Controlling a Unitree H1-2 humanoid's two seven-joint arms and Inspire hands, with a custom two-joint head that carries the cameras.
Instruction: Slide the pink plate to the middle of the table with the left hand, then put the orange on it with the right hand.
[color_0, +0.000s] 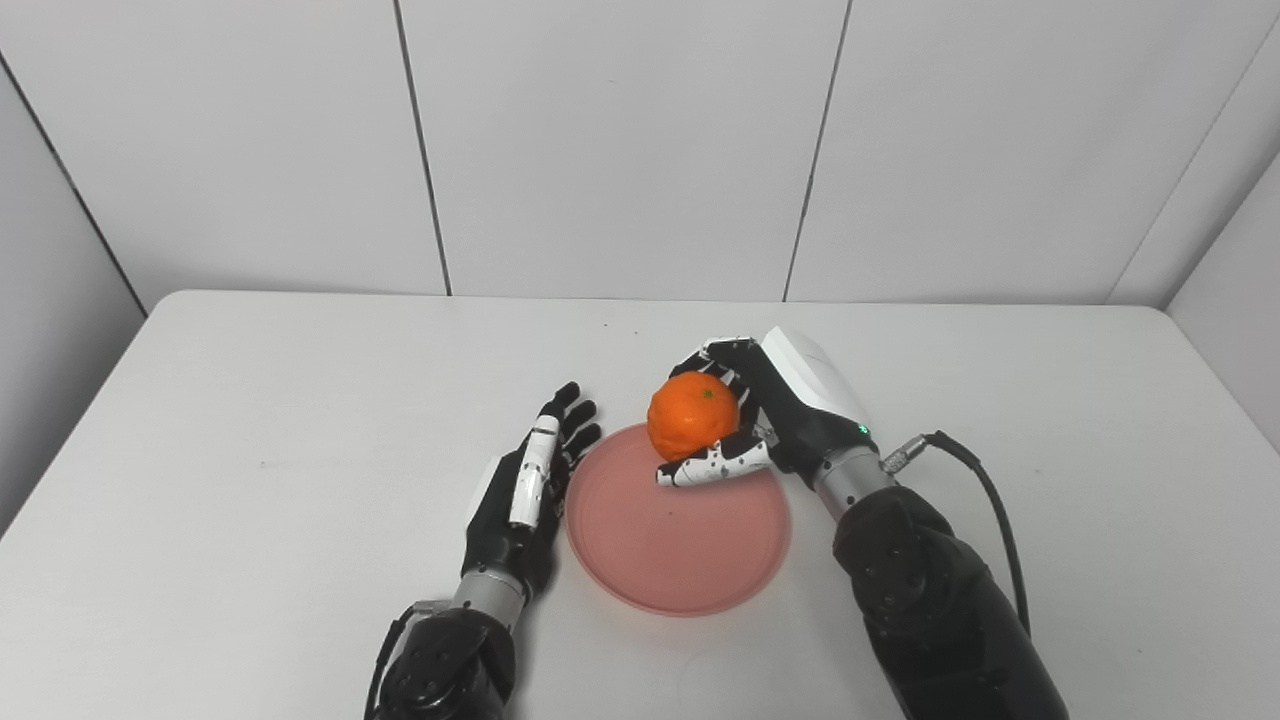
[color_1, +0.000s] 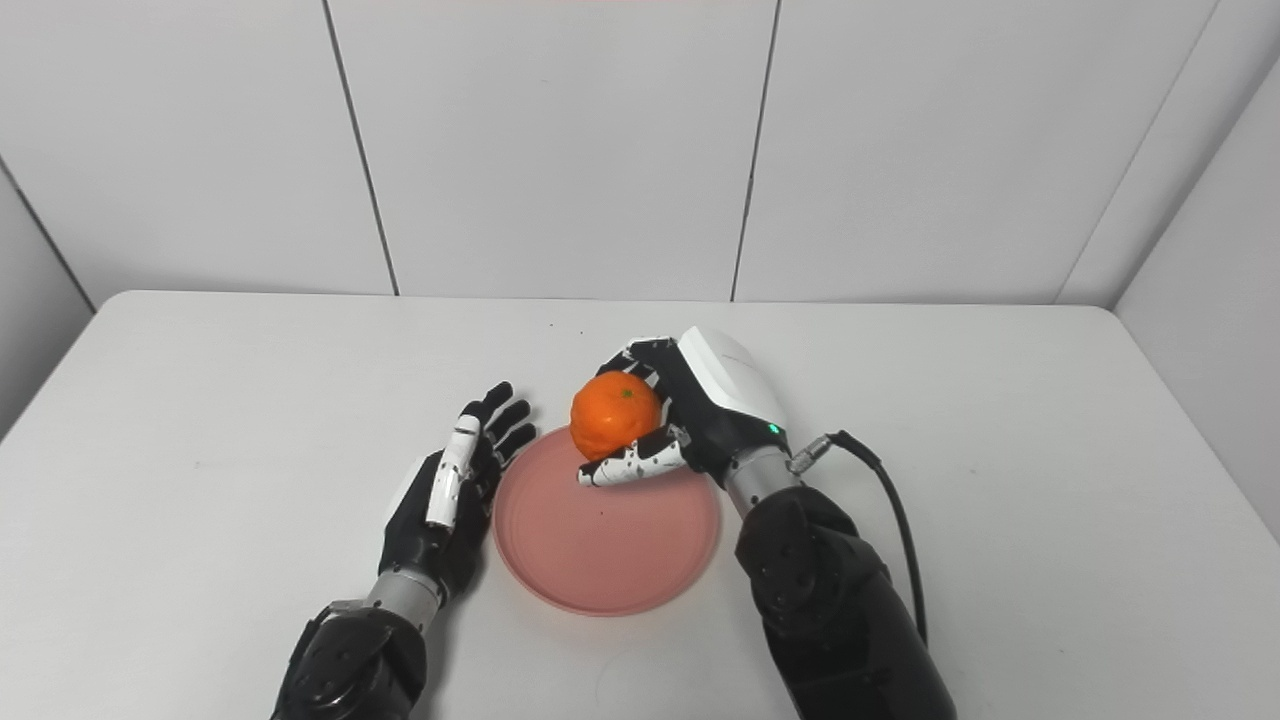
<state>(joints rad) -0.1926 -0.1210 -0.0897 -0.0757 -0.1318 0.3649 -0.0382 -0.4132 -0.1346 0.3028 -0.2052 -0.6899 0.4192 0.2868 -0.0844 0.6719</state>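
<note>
The pink plate (color_0: 680, 560) lies flat near the middle of the white table (color_0: 250, 400). The orange (color_0: 692, 416) is held over the plate's far edge, with my right hand (color_0: 760, 410) shut on it, thumb below and fingers behind. Whether the orange touches the plate I cannot tell. My left hand (color_0: 530, 475) stands open on its edge against the plate's left rim, fingers straight and pointing away from me.
White wall panels (color_0: 620, 150) rise behind the table's far edge. A black cable (color_0: 985, 490) loops from my right wrist over the table on the right.
</note>
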